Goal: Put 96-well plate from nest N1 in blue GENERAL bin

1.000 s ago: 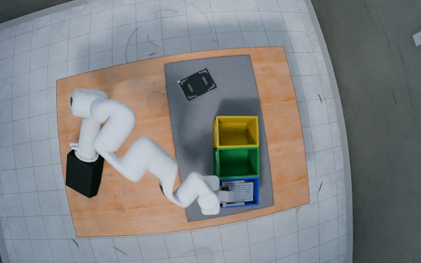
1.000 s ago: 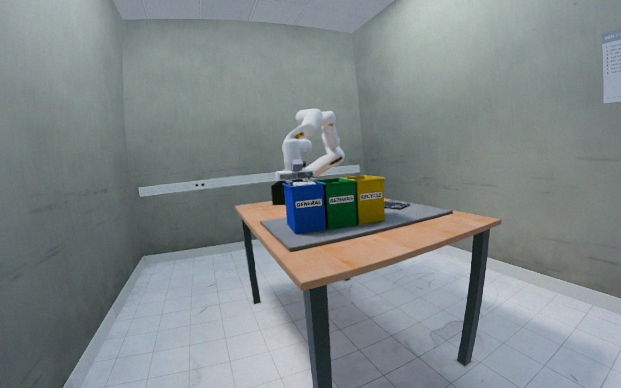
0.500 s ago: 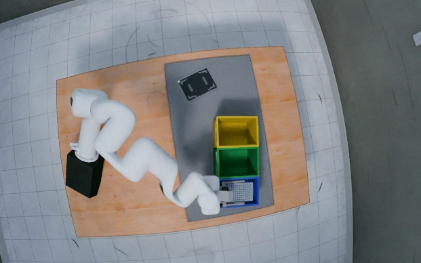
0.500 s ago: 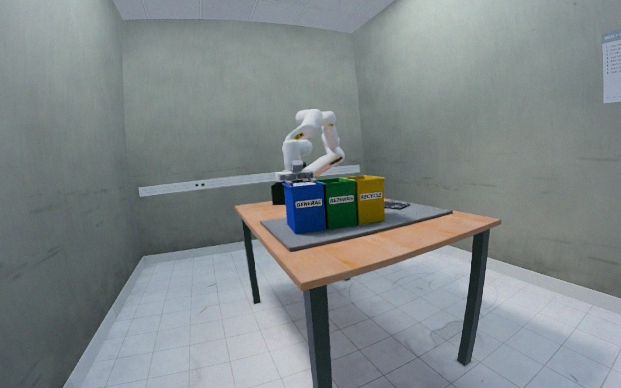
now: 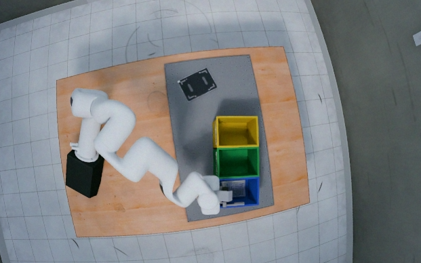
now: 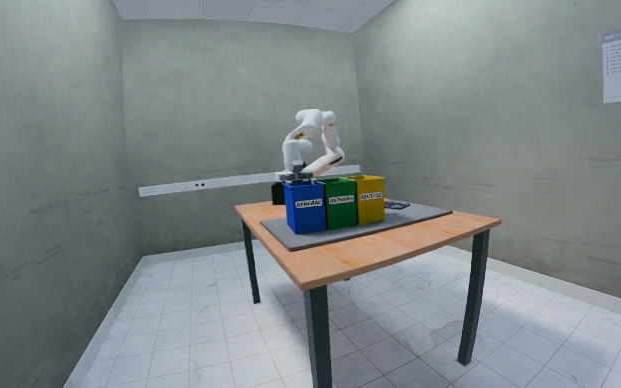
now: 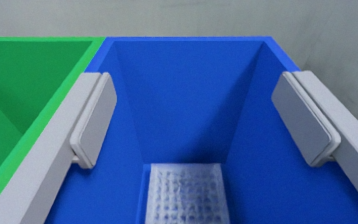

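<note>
Grey two-fingered gripper [image 5: 235, 194] [image 6: 302, 181] [image 7: 201, 119] is held over the blue bin, its fingers parted with nothing between them; in the wrist view they are seen near the two side walls. One wooden table [image 5: 285, 142] [image 6: 391, 245] is partly covered by one grey rectangular mat [image 5: 194, 135] [image 6: 278, 232]. Three upright, open-topped bins are lined up on it: a blue plastic bin [image 5: 258, 191] [image 6: 306, 220] [image 7: 186, 90] at one end, a green plastic bin [image 5: 258, 163] [image 6: 342, 215] [image 7: 31, 60] in the middle and a yellow plastic bin [image 5: 257, 132] [image 6: 372, 215] at the other. Almost no room is left between neighbouring bins. One flat black plate nest [image 5: 197, 89] [image 6: 397, 205] is set well apart from the blue bin, with bare mat around it and no plate on it. One translucent white 96-well plate [image 5: 238, 189] [image 7: 187, 195] is contained within the blue bin's walls, below the fingers. One white label [image 6: 308, 203] is marked GENERAL; the other two bins' labels are too blurred to be read surely.
</note>
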